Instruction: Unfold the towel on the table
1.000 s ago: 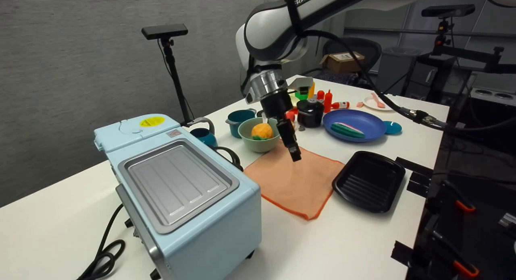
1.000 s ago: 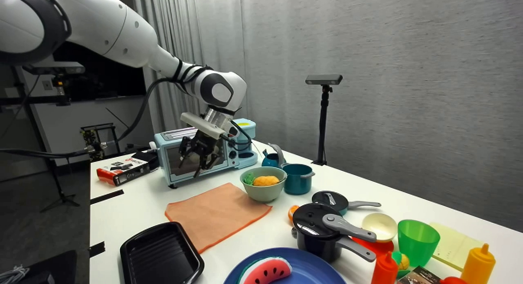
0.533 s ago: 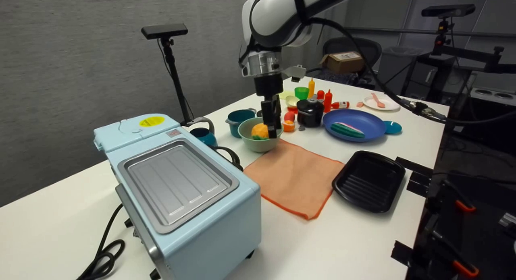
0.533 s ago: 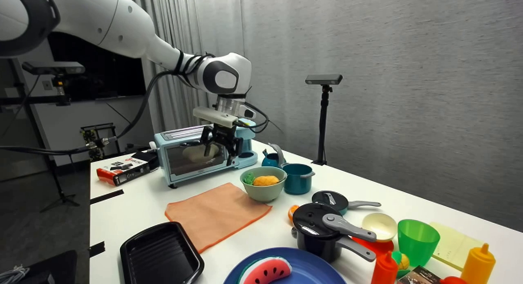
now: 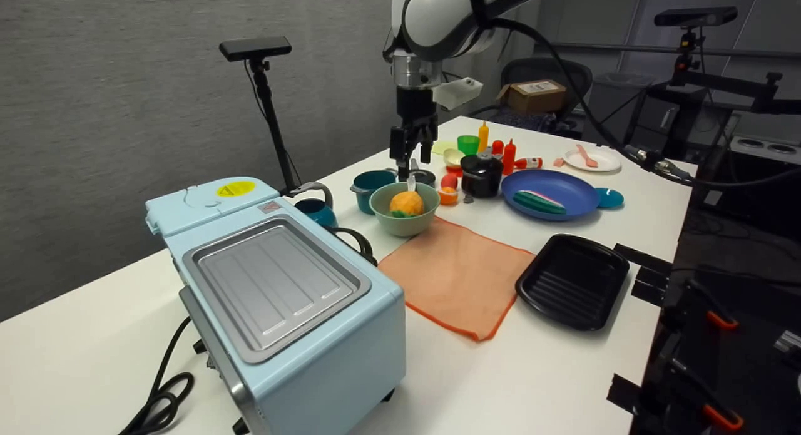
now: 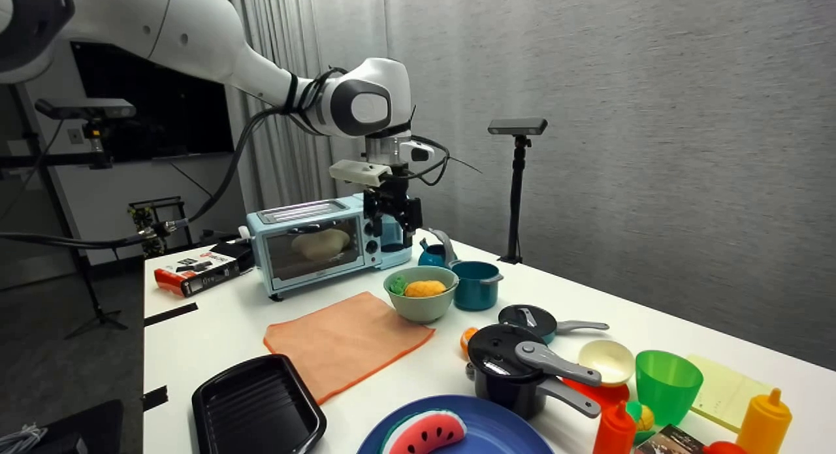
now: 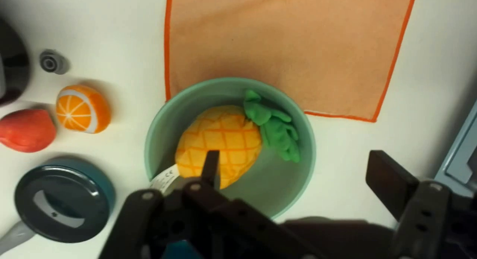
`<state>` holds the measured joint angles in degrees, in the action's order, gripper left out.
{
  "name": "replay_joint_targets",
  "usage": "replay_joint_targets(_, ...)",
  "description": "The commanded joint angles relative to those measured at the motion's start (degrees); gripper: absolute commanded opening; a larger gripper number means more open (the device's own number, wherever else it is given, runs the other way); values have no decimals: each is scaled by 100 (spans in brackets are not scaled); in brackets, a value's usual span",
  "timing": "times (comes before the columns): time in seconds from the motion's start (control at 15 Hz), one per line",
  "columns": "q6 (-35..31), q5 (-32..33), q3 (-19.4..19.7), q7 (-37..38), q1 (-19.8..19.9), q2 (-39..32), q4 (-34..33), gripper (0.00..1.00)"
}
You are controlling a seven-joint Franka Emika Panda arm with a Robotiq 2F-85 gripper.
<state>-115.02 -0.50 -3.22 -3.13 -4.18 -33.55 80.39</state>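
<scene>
The orange towel (image 5: 460,281) with a red-orange hem lies spread flat on the white table. It also shows in an exterior view (image 6: 346,343) and along the top of the wrist view (image 7: 283,46). One corner is hidden by the green bowl in the wrist view. My gripper (image 5: 413,167) is open and empty, pointing down, high above the table and apart from the towel. It also shows in an exterior view (image 6: 390,235). In the wrist view its fingers (image 7: 294,162) stand wide apart, over the bowl's area and the bare table beside it.
The green bowl (image 7: 311,139) with a plush pineapple (image 7: 220,139) stands against the towel's corner. A black pan (image 5: 572,285) lies beside the towel. A light blue toaster oven (image 5: 341,353), a teal pot (image 6: 475,287), a black pressure cooker (image 6: 503,369) and a blue plate (image 5: 582,200) stand around.
My gripper has risen and moved back from over the towel to above the bowl's far side, turning from tilted to straight down. The towel and the other objects have not moved.
</scene>
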Motion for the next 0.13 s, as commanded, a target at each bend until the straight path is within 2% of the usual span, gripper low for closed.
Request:
replay_joint_targets(0.0, -53, 64, 61, 254, -10, 24, 5, 100)
replay_joint_targets(0.07, -80, 101, 117, 428, -16, 82, 38, 100)
